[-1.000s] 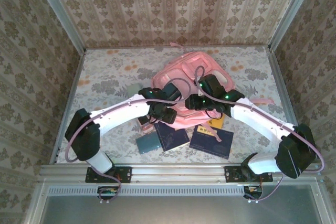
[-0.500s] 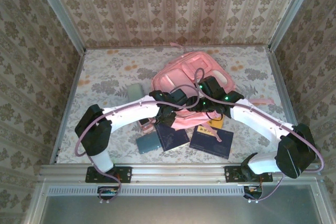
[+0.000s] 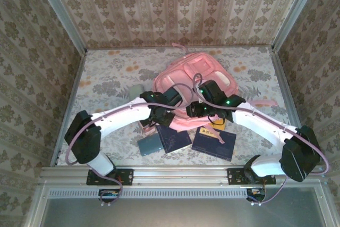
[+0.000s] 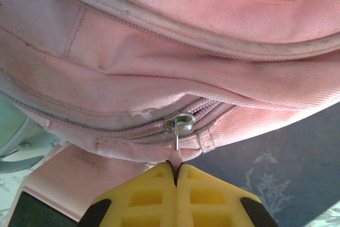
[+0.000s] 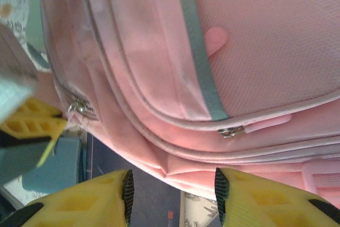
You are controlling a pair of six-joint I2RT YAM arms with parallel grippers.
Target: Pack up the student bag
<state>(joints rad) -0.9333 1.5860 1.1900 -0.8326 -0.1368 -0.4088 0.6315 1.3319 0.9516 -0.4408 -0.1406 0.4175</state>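
Student bag [image 3: 194, 78] lay flat in the middle of the floral table [image 3: 106, 78], its lower edge toward the arms. Left tool [image 4: 175, 169] had its yellow fingers pinched together on the pink zipper pull [image 4: 176, 156] hanging from the metal slider [image 4: 179, 123]. Right tool [image 5: 172, 190] hovered just beside that edge, jaws apart, gripping nothing. Dark blue booklets [image 3: 172, 137] lay near the bag.

Legible text: none for you to log. Dark blue cover [image 3: 208, 145], lower centre, and yellow item [image 3: 217, 125] just above it bear small marks, too small to read.
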